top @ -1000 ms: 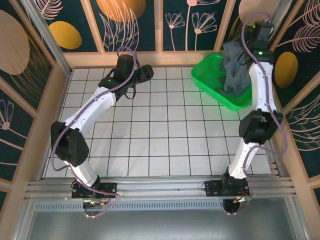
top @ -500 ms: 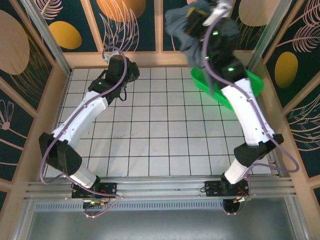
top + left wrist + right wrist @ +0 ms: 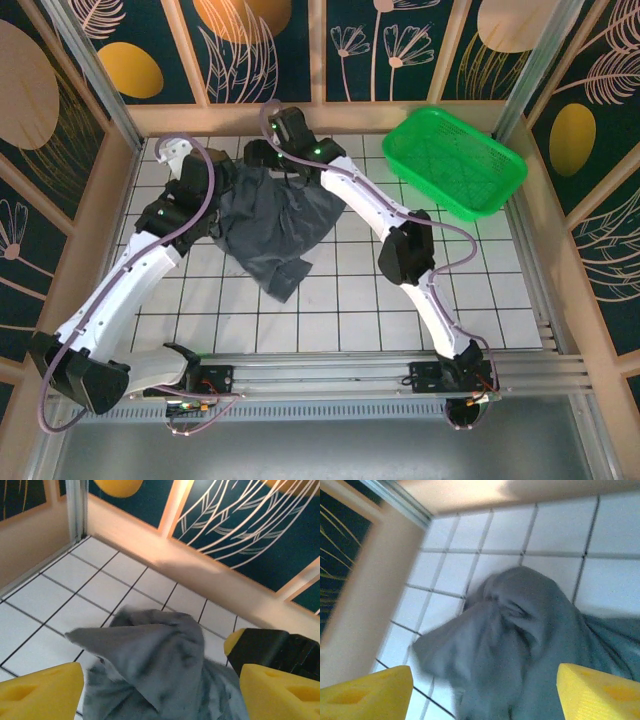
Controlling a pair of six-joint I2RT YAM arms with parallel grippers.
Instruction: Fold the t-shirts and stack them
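My left tool (image 3: 160, 685) and right tool (image 3: 485, 687) open over the crumpled t-shirt (image 3: 270, 225).
Grabbing this heap blindly, I may pinch two layers.

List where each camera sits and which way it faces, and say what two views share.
Top external: above and behind the robot, looking down on the white tiled table, green plastic mesh basket and slate-grey cloth t-shirt; both arms show.
Left wrist: on the left arm, aimed past its open left claw at the t-shirt and back wall.
Right wrist: on the right arm, aimed past its open right claw at the t-shirt.
Shared: every view holds that t-shirt.
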